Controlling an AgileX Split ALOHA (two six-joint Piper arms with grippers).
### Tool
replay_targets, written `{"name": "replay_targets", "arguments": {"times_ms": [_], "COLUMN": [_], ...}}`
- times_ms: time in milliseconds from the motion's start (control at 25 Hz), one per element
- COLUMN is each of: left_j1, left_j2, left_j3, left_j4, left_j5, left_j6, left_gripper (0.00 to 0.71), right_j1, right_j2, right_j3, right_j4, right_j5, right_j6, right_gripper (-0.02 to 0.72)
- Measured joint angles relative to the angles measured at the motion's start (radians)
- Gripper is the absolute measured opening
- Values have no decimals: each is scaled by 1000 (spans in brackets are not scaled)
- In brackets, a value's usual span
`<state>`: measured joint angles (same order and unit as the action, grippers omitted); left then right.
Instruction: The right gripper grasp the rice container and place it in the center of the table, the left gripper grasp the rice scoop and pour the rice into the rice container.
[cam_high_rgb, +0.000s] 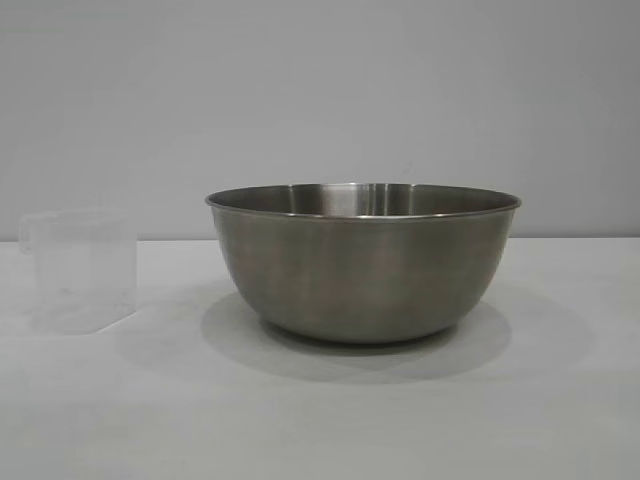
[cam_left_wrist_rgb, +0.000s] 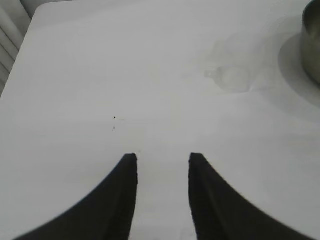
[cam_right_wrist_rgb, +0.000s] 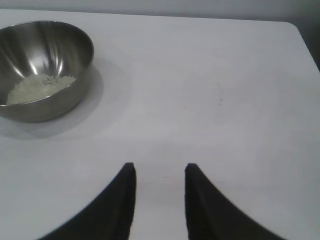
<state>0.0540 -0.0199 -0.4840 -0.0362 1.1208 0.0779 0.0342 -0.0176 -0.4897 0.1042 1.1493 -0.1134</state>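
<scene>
one rice scoop (cam_high_rgb: 78, 270), a small translucent clear plastic cup with slightly tapered walls and a side handle, stood upright on the table (cam_high_rgb: 320, 420) at the exterior view's left. the table surface was flat, matte and white. just beside the scoop, apart from it, sat one rice container (cam_high_rgb: 364, 262): a wide round bowl of brushed stainless steel with a thin rolled rim, near the table's middle. one low heap of rice (cam_right_wrist_rgb: 37, 88), small off-white grains, lay inside it, seen in the right wrist view. the left pincer (cam_left_wrist_rgb: 163, 160) hung released over bare table, two curved black fingers apart, well away from the scoop. the right pincer (cam_right_wrist_rgb: 160, 169) was likewise released, two black fingers spread, grasping nothing, well apart from the bowl.
</scene>
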Motion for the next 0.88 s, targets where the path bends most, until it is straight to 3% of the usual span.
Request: {"name": "replay_targets", "arguments": {"times_ms": [880], "left_j1": [0], "left_j2": [0], "left_j3": [0], "left_j4": [0], "left_j5": [0], "left_j6": [0], "left_gripper": [209], "right_j1": [0], "right_j2": [0], "right_j3": [0], "right_j4": [0], "right_j5": [0], "right_j6": [0], "right_gripper": [235]}}
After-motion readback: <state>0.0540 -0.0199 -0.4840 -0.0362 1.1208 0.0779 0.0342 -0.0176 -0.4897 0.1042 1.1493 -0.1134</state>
